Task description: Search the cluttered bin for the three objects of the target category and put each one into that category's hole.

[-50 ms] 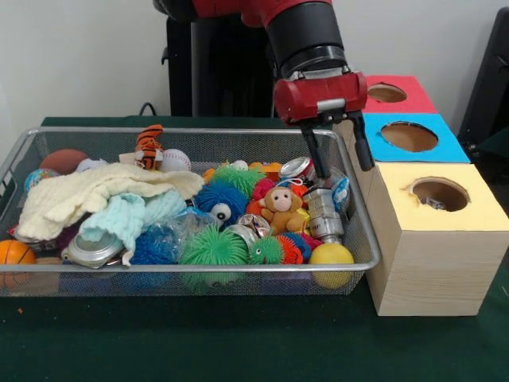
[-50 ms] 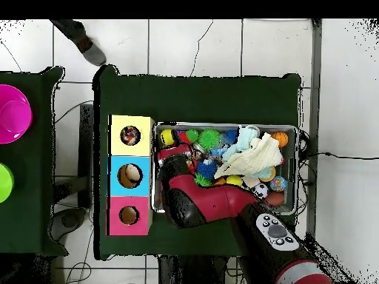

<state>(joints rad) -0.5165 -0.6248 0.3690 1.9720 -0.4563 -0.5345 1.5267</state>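
A: Claw (image 1: 337, 156) spread wide, holding nothing, hanging over cans (image 1: 322, 208) at bin's (image 1: 199, 269) box-side end.

B: Could snag mesh wall or pinch monkey toy (image 1: 280, 208); targets unclear.

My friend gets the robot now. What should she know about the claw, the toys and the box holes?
Gripper: open, holding nothing, hanging over the bin's end nearest the boxes, right above the crushed cans.
Wire bin: still full of clutter: fuzzy balls, a monkey toy, a tiger toy, cloths, sports balls, cans.
Boxes beside the bin: yellow hole, blue hole, red hole. In the overhead view each hole seems to have something inside; what it is cannot be told.
Done: cannot tell how many target things are in.
Left: pick out the rest and drop them in the matching hole.
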